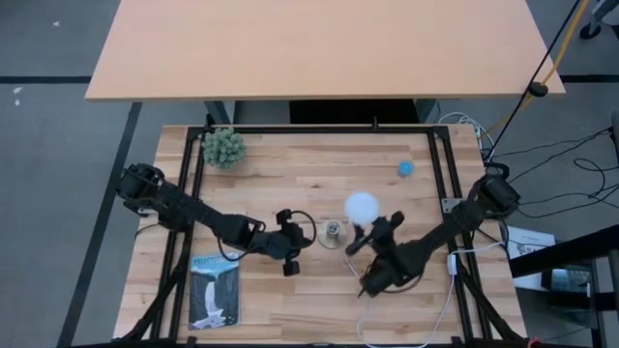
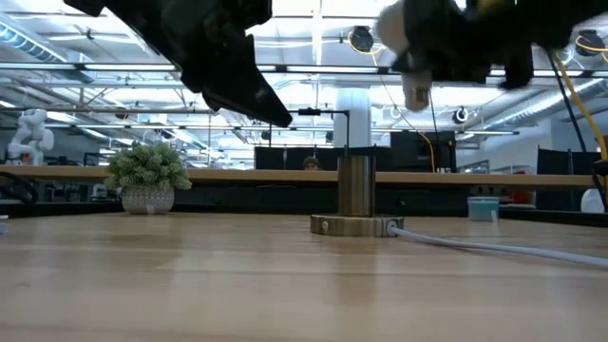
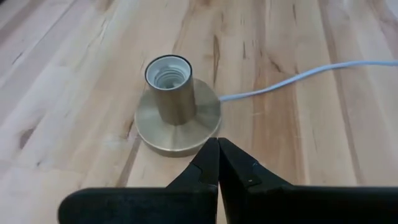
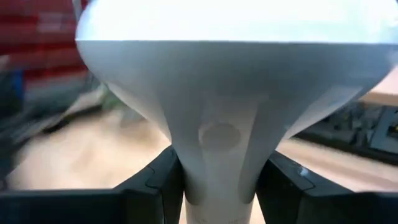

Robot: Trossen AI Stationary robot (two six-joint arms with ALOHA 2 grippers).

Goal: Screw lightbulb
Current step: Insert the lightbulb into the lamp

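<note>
Right pincer [image 1: 368, 230] holding lightbulb [image 1: 362, 206], beside socket [image 1: 333, 232], left pincer [image 1: 302, 235] near

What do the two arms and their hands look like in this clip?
Both arms are matte black, built of slim segmented links with bulkier rounded joints. Each ends in a two-finger hand: the left hand has dark wedge-shaped fingers tapering to points; the right hand shows blocky black fingers. No markings or sleeves are visible.

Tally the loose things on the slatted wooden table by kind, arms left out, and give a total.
lightbulb, held in the right gripper: 1
socket base with its white cord: 1
potted plant: 1
blue cap: 1
booklet: 1
Total: 5
</note>
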